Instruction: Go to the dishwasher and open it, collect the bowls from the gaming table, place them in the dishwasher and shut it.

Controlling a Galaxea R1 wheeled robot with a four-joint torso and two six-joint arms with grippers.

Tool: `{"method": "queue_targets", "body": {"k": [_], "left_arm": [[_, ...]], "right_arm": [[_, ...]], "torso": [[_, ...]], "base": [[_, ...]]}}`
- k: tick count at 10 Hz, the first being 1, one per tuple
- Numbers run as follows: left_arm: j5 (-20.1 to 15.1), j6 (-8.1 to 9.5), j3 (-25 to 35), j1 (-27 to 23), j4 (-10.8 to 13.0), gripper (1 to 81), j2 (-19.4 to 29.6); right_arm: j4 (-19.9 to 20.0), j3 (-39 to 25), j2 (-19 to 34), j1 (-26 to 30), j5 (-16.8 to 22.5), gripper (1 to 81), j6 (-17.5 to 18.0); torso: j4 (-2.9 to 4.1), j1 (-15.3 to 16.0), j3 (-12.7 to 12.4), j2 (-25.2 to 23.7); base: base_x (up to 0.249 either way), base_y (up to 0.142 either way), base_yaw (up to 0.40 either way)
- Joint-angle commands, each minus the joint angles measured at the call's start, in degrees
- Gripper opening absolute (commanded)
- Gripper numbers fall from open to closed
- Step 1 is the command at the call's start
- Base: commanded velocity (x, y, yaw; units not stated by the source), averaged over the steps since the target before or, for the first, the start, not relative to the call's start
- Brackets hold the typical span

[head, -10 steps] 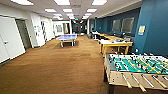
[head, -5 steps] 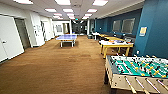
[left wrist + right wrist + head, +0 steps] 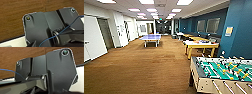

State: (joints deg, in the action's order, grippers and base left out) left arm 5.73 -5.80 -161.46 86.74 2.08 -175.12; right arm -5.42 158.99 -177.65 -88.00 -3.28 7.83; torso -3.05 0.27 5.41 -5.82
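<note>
The robot is driving through a long carpeted games room, and against the pictures from a moment ago the whole head view has slid: the foosball table [image 3: 224, 75] now sits larger and nearer at lower right, which reads as the camera rolling forward, not the furniture moving. The gaming table [image 3: 201, 45], the white-topped desk with yellow sides, stands ahead on the right by the blue wall [image 3: 239, 30], well apart from the robot; small items lie on its top, too blurred to call bowls. A blue ping-pong table [image 3: 151, 37] stands farther down the room. No dishwasher is in sight. Both wrist views look down on brown carpet [image 3: 15, 15]; whether either end effector is clenched or released I cannot tell. Judging by this, the run is in a travelling leg
</note>
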Motion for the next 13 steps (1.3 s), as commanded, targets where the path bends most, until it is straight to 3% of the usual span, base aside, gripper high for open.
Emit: {"method": "queue_targets", "body": {"k": [1,13], "left_arm": [[-2.7,-0.08,-0.1,-3.0,-0.1,81.1,-0.1],[-2.7,-0.17,0.0,-3.0,0.0,81.1,-0.8]], "right_arm": [[-0.3,-0.2,0.0,3.3,2.7,81.1,-0.2],[-0.3,0.3,0.4,3.4,2.7,81.1,-0.2]], "torso": [[0.00,0.0,0.0,0.0],[0.00,0.0,0.0,0.0]], "base": [[0.168,0.000,0.000],[0.168,0.000,0.000]]}}
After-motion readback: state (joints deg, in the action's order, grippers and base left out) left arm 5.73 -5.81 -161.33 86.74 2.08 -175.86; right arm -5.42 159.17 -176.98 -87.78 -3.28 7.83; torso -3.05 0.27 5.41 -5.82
